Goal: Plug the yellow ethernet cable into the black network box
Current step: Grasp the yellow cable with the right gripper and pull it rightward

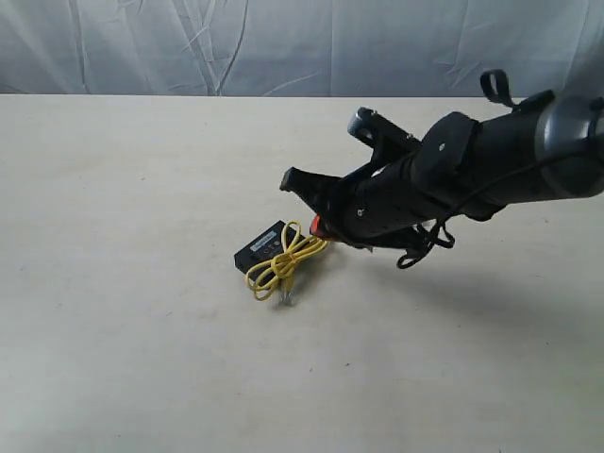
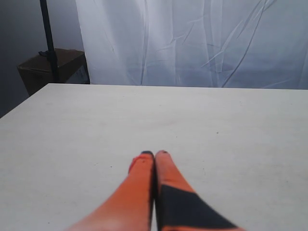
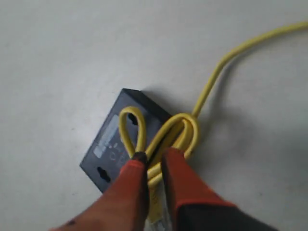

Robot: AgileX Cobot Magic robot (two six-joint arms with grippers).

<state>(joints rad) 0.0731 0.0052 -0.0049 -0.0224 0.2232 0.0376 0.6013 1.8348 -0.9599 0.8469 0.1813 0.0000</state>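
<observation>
The black network box [image 1: 261,247] lies flat near the table's middle, with its pale label [image 3: 108,135] facing up. The yellow ethernet cable [image 1: 283,263] is looped over and beside the box, and a clear plug [image 1: 287,298] rests on the table at its near end. My right gripper [image 1: 316,226] reaches in from the right. Its orange fingers [image 3: 179,178] are slightly apart above the cable [image 3: 212,80] and the box [image 3: 107,156], not gripping anything. My left gripper [image 2: 155,154] is shut with nothing in it, over bare table, and is out of the exterior view.
The pale table [image 1: 132,330] stretches wide around the box. A wrinkled white curtain [image 2: 192,43] hangs behind the far edge. A brown box [image 2: 50,67] and a black pole [image 2: 45,33] stand beyond the table's corner.
</observation>
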